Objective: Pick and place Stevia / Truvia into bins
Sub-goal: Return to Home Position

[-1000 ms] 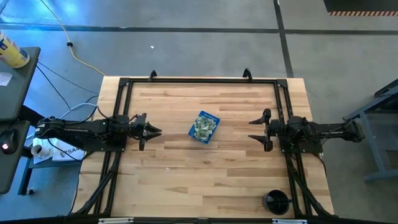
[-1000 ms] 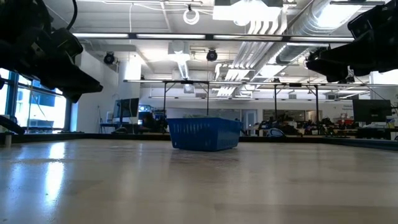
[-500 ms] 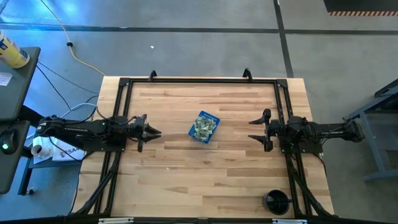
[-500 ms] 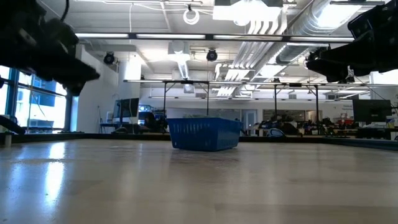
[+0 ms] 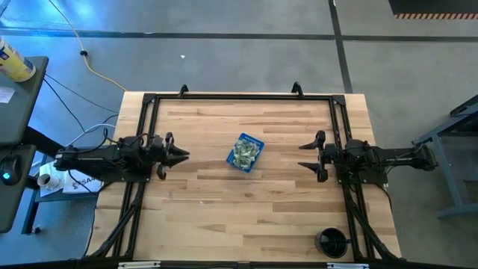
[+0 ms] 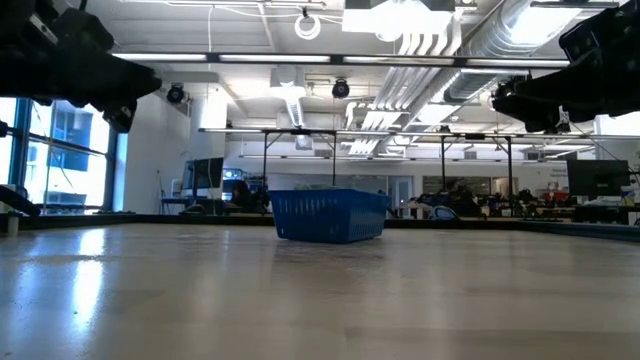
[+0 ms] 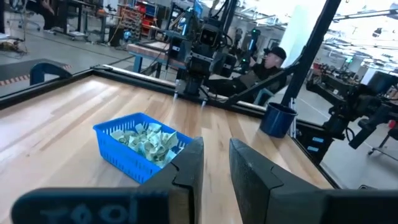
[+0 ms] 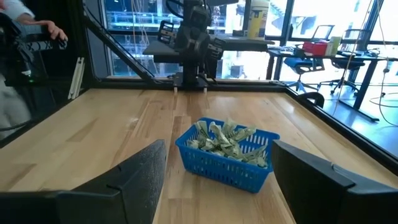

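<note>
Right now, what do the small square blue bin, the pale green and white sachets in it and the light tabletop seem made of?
The small square blue bin: likely moulded plastic, slatted walls, slight sheen. The pale green and white sachets: thin matte paper, creased and crumpled. The light tabletop: wood planks, visible grain and seams, smooth, faintly reflective finish.

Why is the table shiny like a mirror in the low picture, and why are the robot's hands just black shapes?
Low view: the table mirrors the bright window and ceiling lamps, so it gleams; the left hand and right hand hang in front of those lamps, so they look black. High view: light falls evenly, and the table shows no gleam.
</note>
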